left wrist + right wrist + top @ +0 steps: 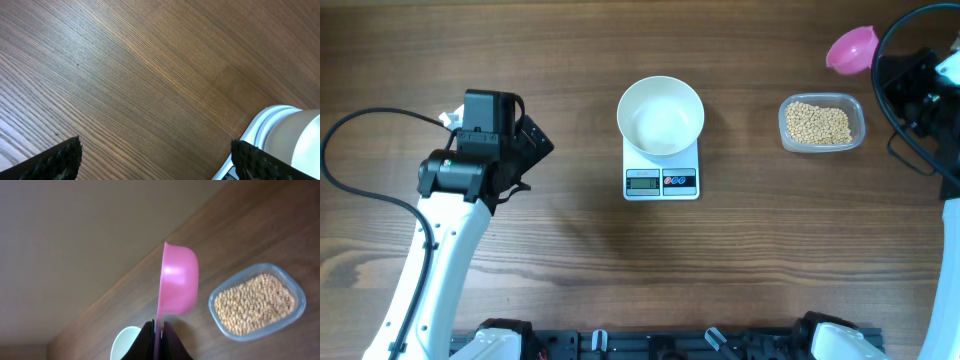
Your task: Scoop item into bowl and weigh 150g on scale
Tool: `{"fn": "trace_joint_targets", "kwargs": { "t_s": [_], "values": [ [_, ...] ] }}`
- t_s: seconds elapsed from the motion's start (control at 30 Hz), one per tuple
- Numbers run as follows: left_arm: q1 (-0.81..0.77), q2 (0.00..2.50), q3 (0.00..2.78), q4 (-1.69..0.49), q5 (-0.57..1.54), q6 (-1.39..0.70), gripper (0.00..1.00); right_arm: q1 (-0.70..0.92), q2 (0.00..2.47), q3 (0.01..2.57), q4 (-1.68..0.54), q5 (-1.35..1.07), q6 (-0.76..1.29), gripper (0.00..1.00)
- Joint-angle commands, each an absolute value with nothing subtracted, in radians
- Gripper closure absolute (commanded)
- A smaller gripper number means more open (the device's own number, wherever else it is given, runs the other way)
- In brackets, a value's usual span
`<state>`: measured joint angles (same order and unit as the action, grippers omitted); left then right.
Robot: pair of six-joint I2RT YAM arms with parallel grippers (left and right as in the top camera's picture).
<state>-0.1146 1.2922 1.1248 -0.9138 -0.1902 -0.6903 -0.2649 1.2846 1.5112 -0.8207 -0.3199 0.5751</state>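
The tan beans (820, 123) are lying heaped in a clear plastic tub (857, 138) that is sitting on the wooden table (570, 260), well to the right of the scale (661, 180). The white bowl (661, 116) is standing upright on the scale's platform, covering most of it. The grey display and dark button panel are showing on the near edge, with the digits too small to read. A pink scoop (177, 286) is hanging just beyond the tub toward the table's far edge, its cup turned on its side in the right wrist view. The right gripper (158, 339) is pinching the scoop's thin handle, fingers closed tight on it. Far to the left of the scale, the left gripper (155, 160) is hovering over bare wood with its jaws spread wide and nothing between them.
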Motion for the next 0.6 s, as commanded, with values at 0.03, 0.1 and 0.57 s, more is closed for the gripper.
{"fn": "trace_joint_targets", "kwargs": {
  "t_s": [0.03,0.1,0.57],
  "values": [
    [-0.108,1.296,1.126,-0.914,-0.207,-0.685,0.00,-0.262,1.281,1.510,-0.809,-0.311,0.512,0.96],
    [-0.108,1.296,1.126,-0.914,-0.207,-0.685,0.00,-0.262,1.281,1.510,-0.827,-0.315,0.493,0.96],
    [-0.108,1.296,1.126,-0.914,-0.207,-0.685,0.00,-0.262,1.281,1.510,-0.943,-0.310,0.152,0.96]
  ]
}}
